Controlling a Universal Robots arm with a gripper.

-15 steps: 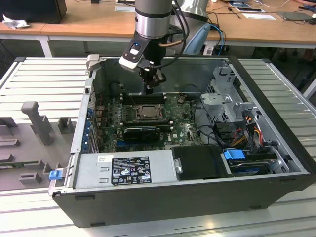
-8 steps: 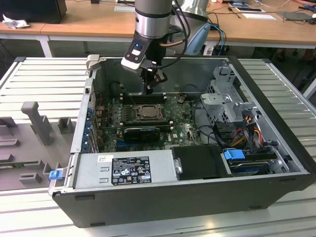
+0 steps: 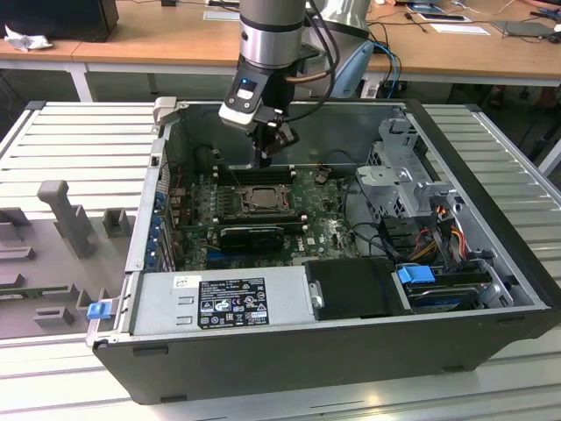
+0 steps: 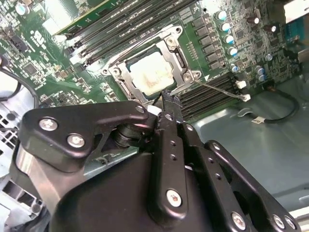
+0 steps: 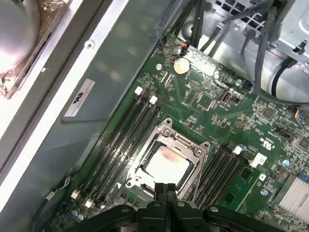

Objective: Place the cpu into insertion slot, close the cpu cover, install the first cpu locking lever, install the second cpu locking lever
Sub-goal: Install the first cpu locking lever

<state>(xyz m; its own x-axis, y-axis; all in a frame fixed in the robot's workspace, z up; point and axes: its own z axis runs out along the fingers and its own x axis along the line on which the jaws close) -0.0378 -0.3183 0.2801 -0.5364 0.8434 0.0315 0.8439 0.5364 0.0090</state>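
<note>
Seating of the cpu (image 5: 166, 164) is judged complete. In the first wrist view it lies flat and square in the middle of the insertion slot (image 3: 260, 198), which sits on the green motherboard (image 5: 207, 101) between two banks of long black memory slots (image 5: 130, 130). The cpu cover (image 5: 194, 166) appears to be lowered over it, so that the pale plate is seen through the window of the silver frame; whether the frame is pressed fully home cannot be told.

The hand (image 5: 166, 186) is held just above the near edge of the socket with its two fingers brought together. Nothing is seen between them, so it is taken to be closed and empty. In the second wrist view the joined fingertips are seen close to a corner of the frame, though contact with it cannot be confirmed.

A thin wire lever (image 4: 217, 88) is seen in the second wrist view, running out from a corner of the socket across the memory slots. It is judged not to be latched, though this is uncertain. The other lever cannot be made out.

By this reading, the first two steps are done and both locking levers are left to be installed. In the exterior view the open computer case (image 3: 351, 351) is seen lying on a slatted metal surface (image 3: 70, 132).
</note>
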